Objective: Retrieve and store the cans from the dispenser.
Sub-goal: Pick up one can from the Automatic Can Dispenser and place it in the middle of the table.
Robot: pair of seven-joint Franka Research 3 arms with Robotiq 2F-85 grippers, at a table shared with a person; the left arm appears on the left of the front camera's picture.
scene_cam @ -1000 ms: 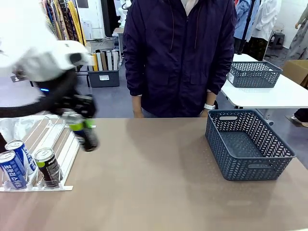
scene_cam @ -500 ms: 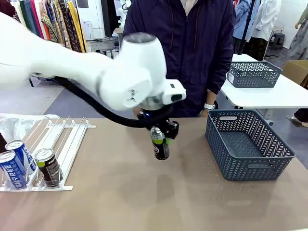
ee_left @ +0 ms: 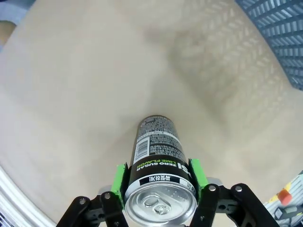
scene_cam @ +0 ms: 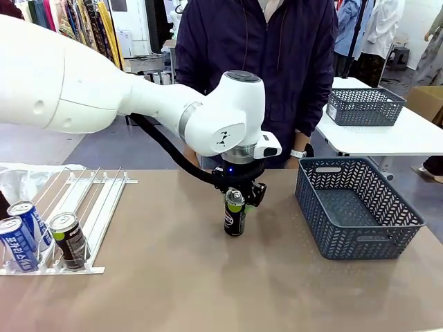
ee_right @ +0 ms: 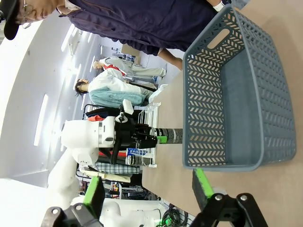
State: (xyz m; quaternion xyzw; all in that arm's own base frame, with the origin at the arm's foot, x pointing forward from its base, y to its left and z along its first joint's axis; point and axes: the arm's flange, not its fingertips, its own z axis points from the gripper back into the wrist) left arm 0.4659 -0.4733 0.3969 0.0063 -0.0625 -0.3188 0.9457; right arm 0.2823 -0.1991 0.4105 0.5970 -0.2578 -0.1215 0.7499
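Left pincer is clamped on a black can, green pads squeezing just under the silver top, can upright at the middle of the tabletop. I can't tell whether its base touches down. I read this as mid-job: one can out of the dispenser, not stored yet. The basket sits at 3 o'clock from the can, near but apart, and bare inside. Next, I reckon, I need a careful release on the tabletop so it doesn't topple. Right pincer hangs wide apart, holding nothing. Over at 9 o'clock, three cans stand at the dispenser's front lip: two blue cans and a black one. Surface is plain tan and matte. Person stands at 12 o'clock; second basket on a white table at 2 o'clock, clothes racks at 10.
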